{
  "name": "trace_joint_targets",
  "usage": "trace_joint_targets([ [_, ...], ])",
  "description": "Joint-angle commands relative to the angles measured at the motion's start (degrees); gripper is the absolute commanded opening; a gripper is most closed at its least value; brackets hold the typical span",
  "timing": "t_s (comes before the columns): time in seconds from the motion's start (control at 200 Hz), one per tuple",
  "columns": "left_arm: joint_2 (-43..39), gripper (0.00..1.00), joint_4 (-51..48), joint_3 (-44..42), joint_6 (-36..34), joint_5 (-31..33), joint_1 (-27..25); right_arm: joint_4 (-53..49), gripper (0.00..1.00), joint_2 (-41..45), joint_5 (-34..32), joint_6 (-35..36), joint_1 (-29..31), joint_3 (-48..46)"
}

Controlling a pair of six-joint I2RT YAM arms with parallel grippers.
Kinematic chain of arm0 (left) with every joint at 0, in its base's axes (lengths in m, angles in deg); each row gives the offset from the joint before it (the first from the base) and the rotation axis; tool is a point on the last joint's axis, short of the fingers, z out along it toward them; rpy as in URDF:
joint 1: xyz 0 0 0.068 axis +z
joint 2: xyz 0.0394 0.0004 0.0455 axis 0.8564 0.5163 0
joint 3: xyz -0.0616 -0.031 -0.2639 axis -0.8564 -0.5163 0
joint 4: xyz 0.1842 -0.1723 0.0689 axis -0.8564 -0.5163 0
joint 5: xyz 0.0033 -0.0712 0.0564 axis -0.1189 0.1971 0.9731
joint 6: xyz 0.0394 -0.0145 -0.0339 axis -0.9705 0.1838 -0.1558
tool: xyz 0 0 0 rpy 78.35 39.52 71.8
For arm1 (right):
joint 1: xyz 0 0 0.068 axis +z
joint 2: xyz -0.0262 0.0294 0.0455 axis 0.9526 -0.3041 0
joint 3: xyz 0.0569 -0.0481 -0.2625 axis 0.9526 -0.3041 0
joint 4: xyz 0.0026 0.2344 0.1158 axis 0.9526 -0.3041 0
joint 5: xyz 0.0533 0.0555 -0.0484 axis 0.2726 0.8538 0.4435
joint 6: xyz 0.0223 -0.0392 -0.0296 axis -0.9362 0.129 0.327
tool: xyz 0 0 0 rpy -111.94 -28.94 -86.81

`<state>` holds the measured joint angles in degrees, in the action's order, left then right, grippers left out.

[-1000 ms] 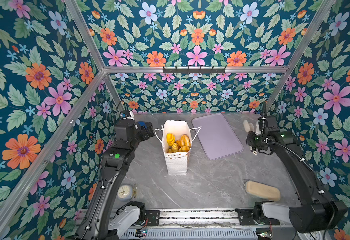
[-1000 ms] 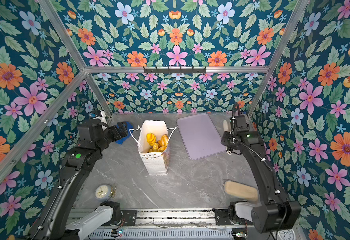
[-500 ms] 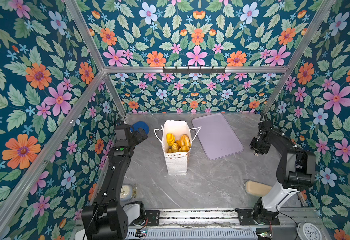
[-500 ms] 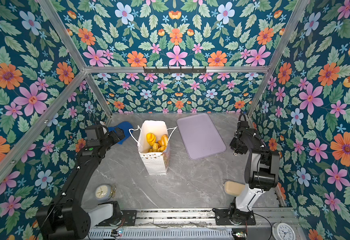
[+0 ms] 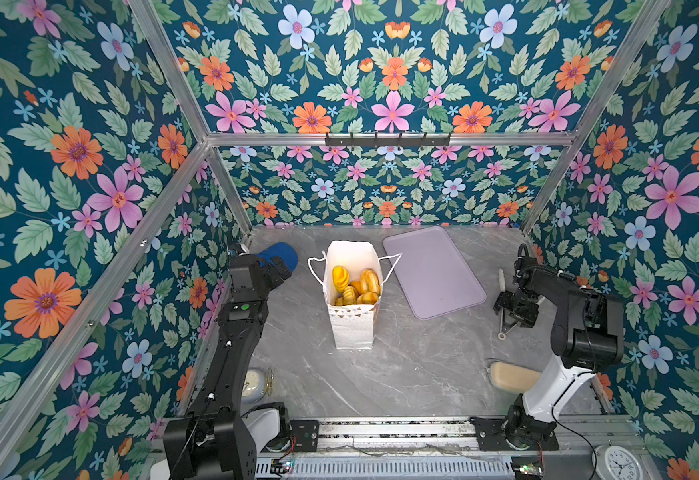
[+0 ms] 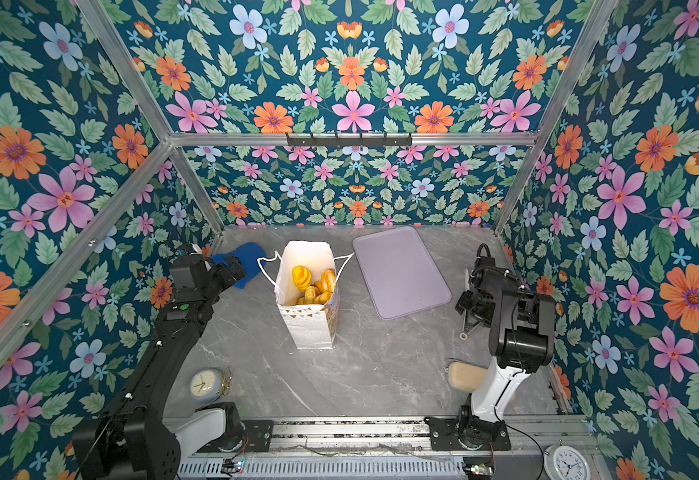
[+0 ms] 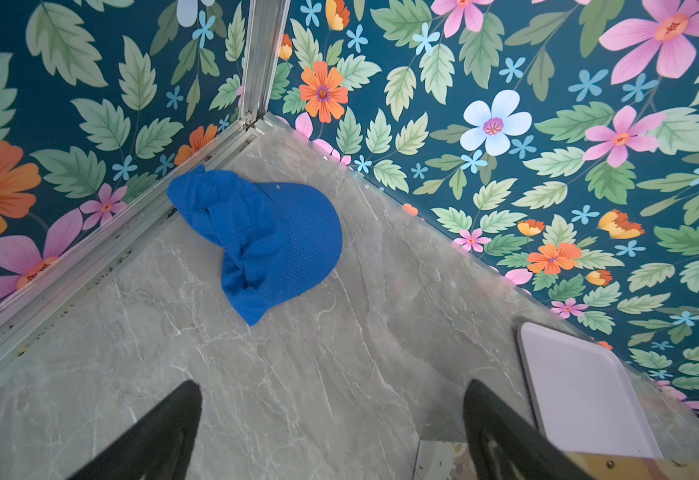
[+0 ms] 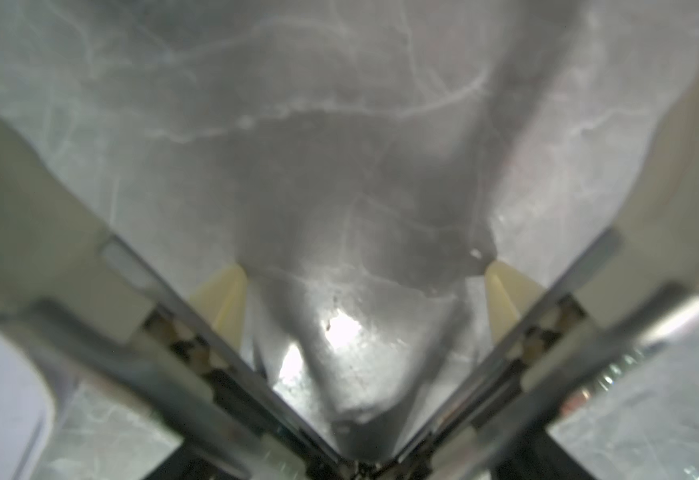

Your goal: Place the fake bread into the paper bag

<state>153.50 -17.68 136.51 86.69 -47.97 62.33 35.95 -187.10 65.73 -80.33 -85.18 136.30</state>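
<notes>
Centre of both top views: found paper bag (image 5: 352,322) (image 6: 310,328) standing upright on grey marbled table (image 5: 402,374), mouth open, cord handles splayed to either side. Logged several glossy golden pieces of fake bread (image 5: 358,284) (image 6: 312,286) heaped inside it.

Right of bag: noted lilac tray (image 5: 435,270) lying flat, near corner just beside one handle.

Left-centre of frame: recorded left gripper (image 5: 278,269) (image 7: 331,390) raised beside bag, apart from it. Saw fingers (image 7: 165,428) spread wide in left wrist view, pinching nothing, with blue cap (image 7: 264,237) lying ahead in table corner.

Right-centre of frame: recorded right gripper (image 5: 510,318) (image 8: 356,187) pointed down close over table, well apart from bag. Saw jaws spread in blurred right wrist view, open metal tongs between.

Lower right: noted pale beige oblong (image 5: 505,376), partly hidden behind right arm.
</notes>
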Motion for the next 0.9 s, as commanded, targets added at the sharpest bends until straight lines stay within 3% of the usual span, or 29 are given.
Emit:
trace_joint_targets([
  [0.0, -0.91, 1.0, 2.9, -0.99, -5.25, 2.53, -0.58, 0.66, 0.87, 3.58, -0.02, -0.96, -0.03, -0.93],
  [0.07, -2.61, 1.0, 5.82, -3.59, -7.27, 4.11, -0.61, 1.28, 0.91, 6.66, -0.43, -1.18, -0.01, -1.74],
  [0.16, -4.32, 1.0, 9.71, -6.41, -14.38, 0.7, -0.61, 2.45, 0.98, 12.22, -1.69, -1.17, 0.09, -3.11],
  [0.275, -3.86, 1.0, 11.56, -8.0, -13.88, 6.21, -0.61, 6.01, 0.99, 20.61, -3.76, -1.43, 0.74, -6.64],
  [0.435, -2.45, 1.0, 20.59, -14.21, -15.74, 8.51, -0.61, 16.09, 0.99, 37.97, -19.52, -1.33, 6.71, -14.62],
  [0.645, 4.23, 1.0, 30.78, -21.39, -16.37, 15.19, -0.61, 57.49, 0.99, 55.95, 2.57, 13.91, 7.17, -41.25],
  [0.785, 9.35, 1.0, 41.61, -26.77, -16.41, 14.96, -0.61, 61.24, 0.99, 55.54, -4.49, 11.41, 7.22, -47.51],
  [0.895, 13.29, 1.0, 52.52, -30.75, -16.02, 15.36, -1.24, 68.1, 0.99, 49.55, -2.36, 12.73, 7.26, -51.01],
])
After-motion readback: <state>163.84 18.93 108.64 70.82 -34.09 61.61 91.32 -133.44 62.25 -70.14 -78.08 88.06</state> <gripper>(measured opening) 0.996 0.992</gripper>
